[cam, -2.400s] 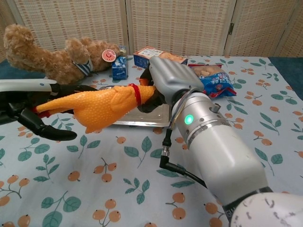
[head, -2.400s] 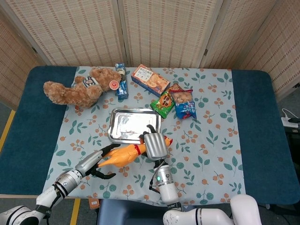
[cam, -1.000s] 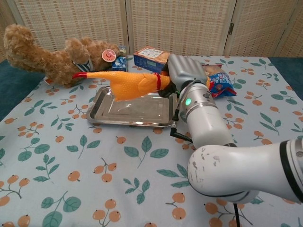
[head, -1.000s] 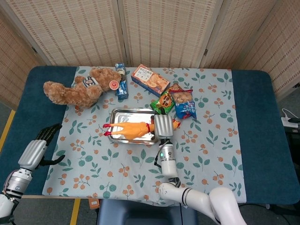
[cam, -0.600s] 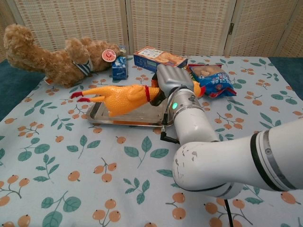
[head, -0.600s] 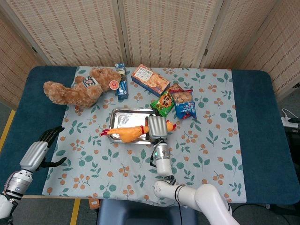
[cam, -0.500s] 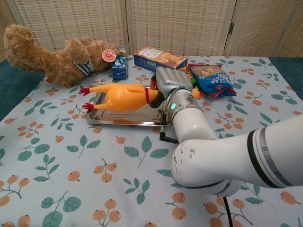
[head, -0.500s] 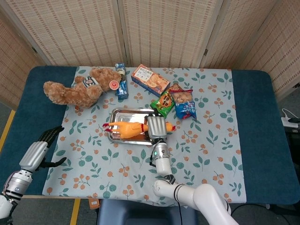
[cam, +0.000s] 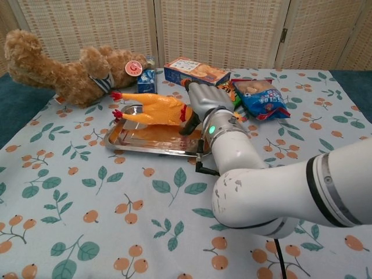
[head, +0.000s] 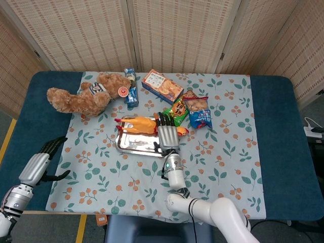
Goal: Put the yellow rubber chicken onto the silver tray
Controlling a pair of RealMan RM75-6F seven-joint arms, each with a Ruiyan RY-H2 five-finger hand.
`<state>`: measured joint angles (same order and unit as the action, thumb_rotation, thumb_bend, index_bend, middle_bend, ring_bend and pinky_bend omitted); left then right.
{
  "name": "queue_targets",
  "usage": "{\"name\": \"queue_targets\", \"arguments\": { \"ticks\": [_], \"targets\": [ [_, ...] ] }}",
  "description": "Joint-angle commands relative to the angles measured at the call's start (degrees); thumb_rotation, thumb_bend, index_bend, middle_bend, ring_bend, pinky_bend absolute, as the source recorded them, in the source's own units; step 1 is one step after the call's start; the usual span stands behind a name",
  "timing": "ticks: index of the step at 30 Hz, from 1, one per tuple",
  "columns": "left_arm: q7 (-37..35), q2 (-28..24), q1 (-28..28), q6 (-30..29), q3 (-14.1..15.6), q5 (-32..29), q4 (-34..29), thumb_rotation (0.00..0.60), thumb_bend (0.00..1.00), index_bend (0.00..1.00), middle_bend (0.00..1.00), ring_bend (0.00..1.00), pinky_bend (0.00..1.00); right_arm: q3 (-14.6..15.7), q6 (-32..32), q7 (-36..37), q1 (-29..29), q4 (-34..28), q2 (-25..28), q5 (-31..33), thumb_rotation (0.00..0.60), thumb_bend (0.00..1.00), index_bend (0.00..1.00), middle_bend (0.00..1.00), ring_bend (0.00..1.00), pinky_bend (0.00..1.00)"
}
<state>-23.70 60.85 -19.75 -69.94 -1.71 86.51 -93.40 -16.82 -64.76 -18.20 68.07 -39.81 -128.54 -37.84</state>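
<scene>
The yellow rubber chicken [head: 139,124] [cam: 154,108] lies across the far part of the silver tray [head: 136,145] [cam: 142,141], red feet to the left, neck to the right. My right hand [head: 167,132] [cam: 204,103] is at the tray's right end, right against the chicken's neck. Its fingers are spread, and its dark thumb points down beside the red collar. The hand hides the chicken's neck. My left hand [head: 38,166] hangs at the table's front left edge, fingers apart and holding nothing; only the head view shows it.
A brown teddy bear [head: 81,96] [cam: 64,70] lies at the back left, with a small blue carton [head: 131,93] beside it. A biscuit box [head: 162,86] and snack bags [head: 198,111] [cam: 261,99] sit just behind and to the right of the tray.
My right hand carried the chicken from the front of the table to the tray, lowered it there and spread its fingers. My left hand let go of it and drew back to the left edge.
</scene>
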Motion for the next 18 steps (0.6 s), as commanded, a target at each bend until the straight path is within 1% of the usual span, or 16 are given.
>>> {"name": "queue_targets", "arguments": {
  "ticks": [1, 2, 4, 5, 7, 8, 10, 11, 13, 14, 16, 18],
  "targets": [
    [0.55, -0.23, 0.32, -0.33, 0.04, -0.23, -0.35, 0.600, 0.26, 0.00, 0.00, 0.00, 0.00, 2.44, -5.66, -2.65, -6.54, -18.01, 8.64, -5.84, 0.600, 0.13, 0.00, 0.00, 0.00, 0.00],
    [1.17, -0.32, 0.51, -0.58, 0.02, -0.39, -0.49, 0.600, 0.26, 0.00, 0.00, 0.00, 0.00, 3.78, -7.63, -3.84, -8.75, -25.68, 12.43, -7.38, 0.600, 0.13, 0.00, 0.00, 0.00, 0.00],
    [2.58, -0.49, 0.88, -0.84, 0.19, -0.63, -0.66, 0.600, 0.27, 0.00, 0.00, 0.00, 0.00, 5.95, -10.21, -5.90, -11.94, -37.70, 18.87, -9.40, 0.600, 0.13, 0.00, 0.00, 0.00, 0.00],
    [3.56, -0.56, 1.21, -1.13, 0.36, -0.72, -0.84, 0.600, 0.27, 0.00, 0.00, 0.00, 0.00, 7.42, -11.61, -7.65, -13.76, -45.34, 23.40, -10.51, 0.600, 0.13, 0.00, 0.00, 0.00, 0.00],
    [5.16, -0.56, 1.89, -1.97, 0.58, -0.81, -1.03, 0.600, 0.27, 0.00, 0.00, 0.00, 0.00, 9.82, -13.50, -10.44, -16.12, -55.22, 30.02, -12.22, 0.600, 0.13, 0.00, 0.00, 0.00, 0.00],
    [6.23, -0.42, 2.52, -2.91, 0.71, -0.82, -1.14, 0.600, 0.27, 0.00, 0.00, 0.00, 0.00, 11.53, -14.76, -12.23, -17.47, -60.54, 34.10, -13.72, 0.600, 0.13, 0.00, 0.00, 0.00, 0.00],
    [7.77, -0.32, 3.59, -4.53, 1.00, -0.60, -1.39, 0.600, 0.28, 0.00, 0.00, 0.00, 0.00, 14.31, -16.40, -14.64, -19.34, -66.95, 39.62, -16.29, 0.600, 0.13, 0.00, 0.00, 0.00, 0.00],
    [8.99, -0.58, 4.29, -5.28, 1.36, -0.51, -1.75, 0.600, 0.29, 0.00, 0.00, 0.00, 0.00, 16.30, -17.31, -15.91, -20.51, -70.20, 42.88, -18.37, 0.600, 0.13, 0.00, 0.00, 0.00, 0.00],
    [11.28, -1.50, 5.19, -6.26, 1.76, -0.53, -3.02, 0.600, 0.30, 0.00, 0.00, 0.00, 0.00, 19.63, -18.47, -17.98, -22.26, -74.10, 47.43, -21.58, 0.600, 0.13, 0.00, 0.00, 0.00, 0.00],
    [13.08, -2.20, 5.81, -7.07, 2.00, -0.39, -4.07, 0.600, 0.30, 0.00, 0.00, 0.00, 0.00, 21.89, -19.36, -19.16, -23.52, -76.02, 50.03, -24.00, 0.600, 0.13, 0.00, 0.00, 0.00, 0.00],
    [16.18, -3.08, 6.92, -9.29, 2.00, 0.03, -5.45, 0.600, 0.31, 0.00, 0.00, 0.00, 0.00, 25.41, -20.83, -20.66, -25.68, -78.05, 53.32, -27.81, 0.600, 0.13, 0.00, 0.00, 0.00, 0.00],
    [19.85, -3.43, 8.87, -13.32, 1.71, 0.49, -6.59, 0.600, 0.31, 0.00, 0.00, 0.00, 0.00, 29.28, -23.10, -21.45, -28.82, -78.70, 56.09, -32.48, 0.600, 0.13, 0.00, 0.00, 0.00, 0.00]
  ]
}}
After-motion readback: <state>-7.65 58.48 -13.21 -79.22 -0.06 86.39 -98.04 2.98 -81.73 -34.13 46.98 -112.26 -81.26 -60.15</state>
